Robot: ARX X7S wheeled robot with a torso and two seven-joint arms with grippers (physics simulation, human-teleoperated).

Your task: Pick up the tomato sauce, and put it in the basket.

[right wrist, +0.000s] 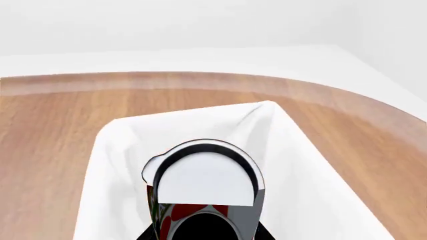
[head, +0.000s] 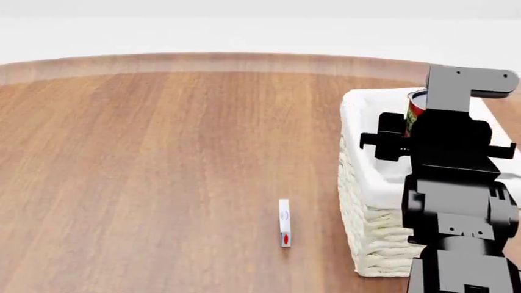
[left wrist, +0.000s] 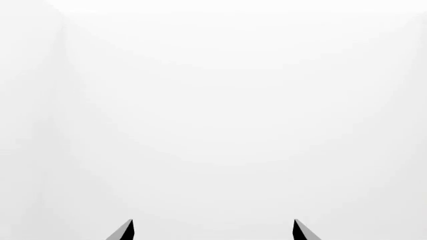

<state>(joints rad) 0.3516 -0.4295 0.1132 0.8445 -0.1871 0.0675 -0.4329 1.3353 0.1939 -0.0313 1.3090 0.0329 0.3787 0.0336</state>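
Tomato sauce point(head: 416, 108) stood upright in the right pincer point(head: 407, 125), clamped, directly above the basket point(head: 355, 177) interior; release lay straight down. Left pincer point(left wrist: 212, 231) gaped wide, idle.

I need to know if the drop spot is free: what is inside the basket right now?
Inside the basket, only its white cloth lining shows. The tomato sauce, held by the right gripper, hangs over the opening and hides part of the floor beneath.
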